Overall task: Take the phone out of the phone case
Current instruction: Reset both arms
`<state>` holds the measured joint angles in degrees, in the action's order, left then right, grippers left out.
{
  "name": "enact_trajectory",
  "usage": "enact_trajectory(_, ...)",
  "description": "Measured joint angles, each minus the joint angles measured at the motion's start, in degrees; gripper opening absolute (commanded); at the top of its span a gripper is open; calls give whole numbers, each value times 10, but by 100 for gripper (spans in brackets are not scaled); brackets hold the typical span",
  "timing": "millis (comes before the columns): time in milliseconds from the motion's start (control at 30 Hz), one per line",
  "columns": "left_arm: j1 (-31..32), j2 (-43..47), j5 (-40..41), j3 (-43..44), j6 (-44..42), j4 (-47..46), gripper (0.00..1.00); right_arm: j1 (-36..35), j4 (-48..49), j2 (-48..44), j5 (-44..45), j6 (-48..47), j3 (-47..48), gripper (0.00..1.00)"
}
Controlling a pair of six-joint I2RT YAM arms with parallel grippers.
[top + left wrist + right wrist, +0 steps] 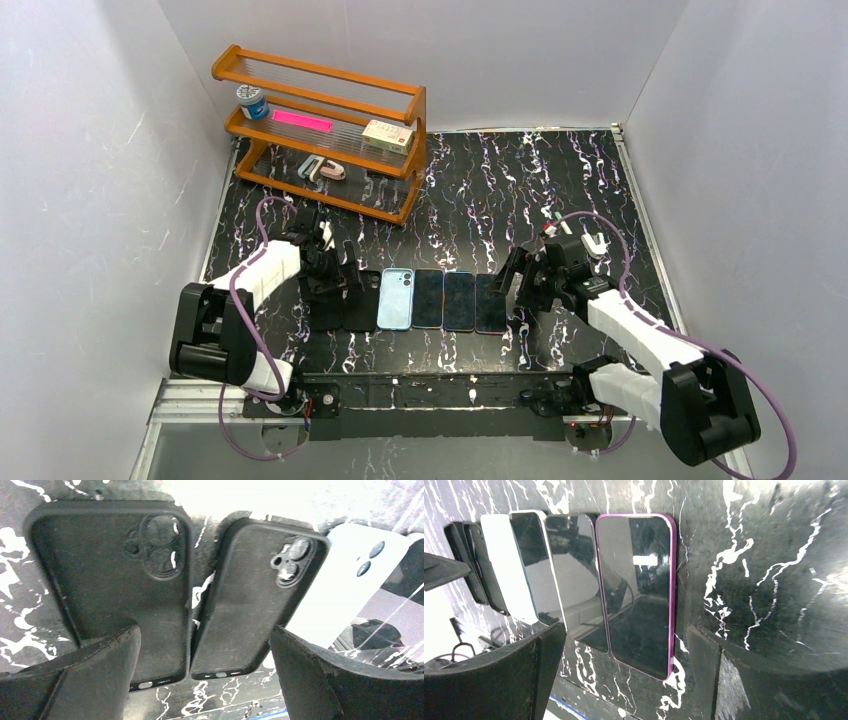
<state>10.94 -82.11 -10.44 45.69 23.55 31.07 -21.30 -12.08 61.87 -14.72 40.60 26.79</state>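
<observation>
**Along the near side of the table: a flat row of handsets, both tools released**

Toward the 6 o'clock side of the table [560,180], six flat items are laid side by side in a row. At its 9 o'clock end two black cases [115,580] are seen. The left tool [205,645] is held over them, its jaws spread wide with nothing between them. The table's pattern is glimpsed through the camera cut-out of the outer case, so that one is judged empty. Its neighbour is judged empty too.

A light blue phone [395,298] is laid back-up next, followed by two dark-screened phones [428,298]. At the 3 o'clock end a purple-rimmed phone [636,590] is laid screen-up. The right tool [624,640] is poised above it, likewise released and empty. The purple band is judged to be a case not yet removed, though a coloured frame cannot be ruled out.

The handset is expected to be stiff, fairly light, glass-faced and slippery, and easily scratched or cracked if it is squeezed on the screen. The rim around it is expected to be softer and to flex. Because everything is laid flat and touching its neighbour, little purchase is offered along the inner long edge. A hold is better taken at the free 3 o'clock edge or at a corner, where the rim can be peeled back. The body should be pinned by its long sides, not its face.
</observation>
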Motion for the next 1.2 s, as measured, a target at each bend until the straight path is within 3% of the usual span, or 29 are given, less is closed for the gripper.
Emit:
enact_trajectory(433,8,0,-68,-2,-9,-44,98,0,-72,-129,127,-43,36,99)
enact_trajectory(833,62,10,-62,-2,-21,-50,98,0,-120,-202,208,-86,79,99)
enact_trajectory(1033,63,96,-6,26,-19,-11,98,-1,-152,-236,268,-129,134,99)
enact_trajectory(1200,64,236,89,93,-14,30,98,-1,-163,-282,316,-178,197,99)
